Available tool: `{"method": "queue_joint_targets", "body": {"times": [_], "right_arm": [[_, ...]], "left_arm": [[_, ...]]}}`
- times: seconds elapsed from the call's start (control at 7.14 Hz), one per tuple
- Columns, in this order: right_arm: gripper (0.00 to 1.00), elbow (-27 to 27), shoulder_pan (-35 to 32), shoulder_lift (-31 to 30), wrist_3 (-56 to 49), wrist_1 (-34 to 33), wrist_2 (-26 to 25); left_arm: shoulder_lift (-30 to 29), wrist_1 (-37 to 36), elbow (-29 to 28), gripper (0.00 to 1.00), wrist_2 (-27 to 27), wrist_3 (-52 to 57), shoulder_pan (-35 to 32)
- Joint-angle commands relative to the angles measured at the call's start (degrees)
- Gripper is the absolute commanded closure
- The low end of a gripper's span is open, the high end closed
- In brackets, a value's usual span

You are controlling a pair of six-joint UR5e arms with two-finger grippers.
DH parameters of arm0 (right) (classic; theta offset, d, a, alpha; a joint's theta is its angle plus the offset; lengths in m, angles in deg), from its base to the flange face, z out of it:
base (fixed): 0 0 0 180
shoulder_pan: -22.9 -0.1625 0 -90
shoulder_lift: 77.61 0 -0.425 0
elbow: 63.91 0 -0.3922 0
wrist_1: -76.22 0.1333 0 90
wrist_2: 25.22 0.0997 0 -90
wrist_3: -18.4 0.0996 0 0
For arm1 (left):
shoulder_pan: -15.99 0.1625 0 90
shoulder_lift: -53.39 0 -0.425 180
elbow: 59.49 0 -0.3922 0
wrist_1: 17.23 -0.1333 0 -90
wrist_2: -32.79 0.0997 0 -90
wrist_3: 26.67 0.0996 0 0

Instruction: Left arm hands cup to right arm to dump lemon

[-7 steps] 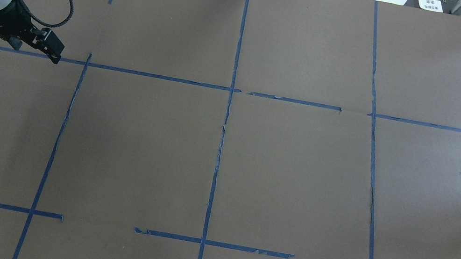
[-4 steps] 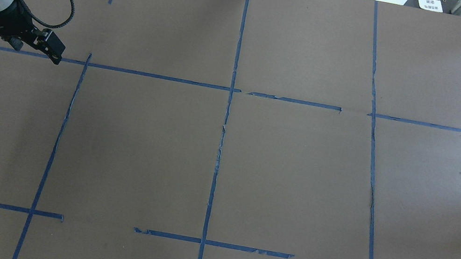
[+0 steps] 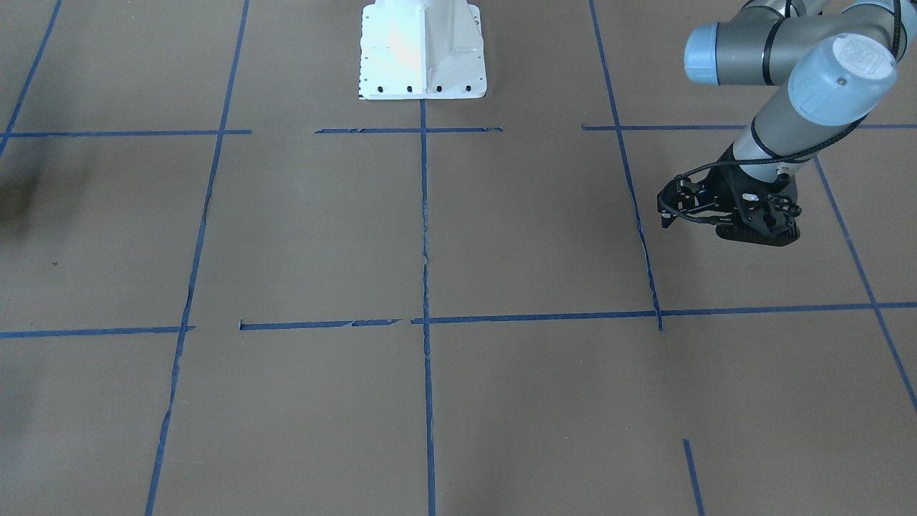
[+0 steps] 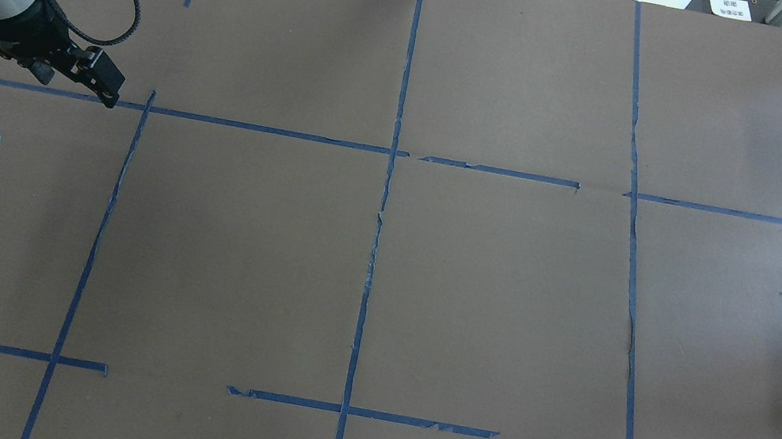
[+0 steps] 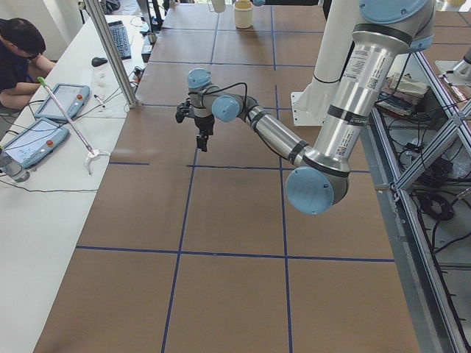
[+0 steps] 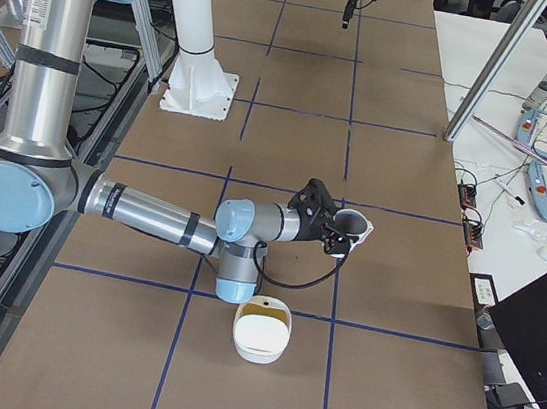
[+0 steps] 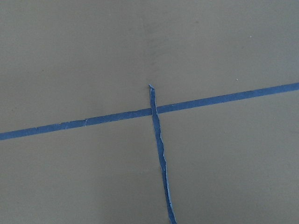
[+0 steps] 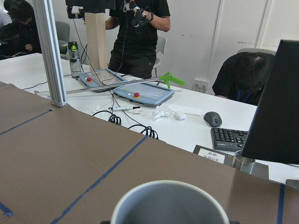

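Cup: at the right claw, above the desk, near a white bowl.
Change: the cup's pale edge newly shows at the overhead view's right border.
Right claw: mostly open, stopped on the cup.
Left claw: empty, touching nothing; wide open.
Lemon: not visible.

Matt brown paper covers the counter, smooth and flat, while the blue tape across it runs frayed and torn. At the counter's right end, the cup looks smooth, ceramic-like. The left claw is matt black.
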Motion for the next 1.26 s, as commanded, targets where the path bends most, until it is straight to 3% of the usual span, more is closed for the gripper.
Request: {"method": "queue_joint_targets", "body": {"times": [0.0,0.14,0.28,0.56,0.84,0.98,1.12], "right_arm": [[0.92,7.7,4.3,3.5,-0.9,-11.9,-0.5],[0.90,8.6,7.0,7.8,-1.4,-16.4,-0.9],[0.89,8.5,12.0,10.0,-1.3,-17.2,-5.3],[0.88,8.5,27.3,15.0,-1.3,-20.3,-25.1],[0.88,8.2,39.4,24.3,-1.4,-28.2,-39.2],[0.87,7.8,45.6,27.8,-1.4,-29.1,-44.6],[0.82,7.8,48.0,31.2,-1.4,-33.0,-46.7]], "left_arm": [[-0.6,-0.1,0.4,0.00,-0.2,-0.1,0.0],[-1.9,-0.1,-0.5,0.00,-0.2,-0.1,0.0],[-3.1,-0.8,-0.6,0.00,-0.1,-0.3,0.0],[-4.1,-1.6,-0.8,0.00,-0.2,-1.6,0.1],[-7.9,-2.7,-2.9,0.00,-0.2,-5.5,0.2],[-10.2,-2.6,-4.7,0.00,-0.5,-6.9,0.3],[-12.0,-2.5,-6.3,0.00,-3.0,-8.9,0.3]]}}
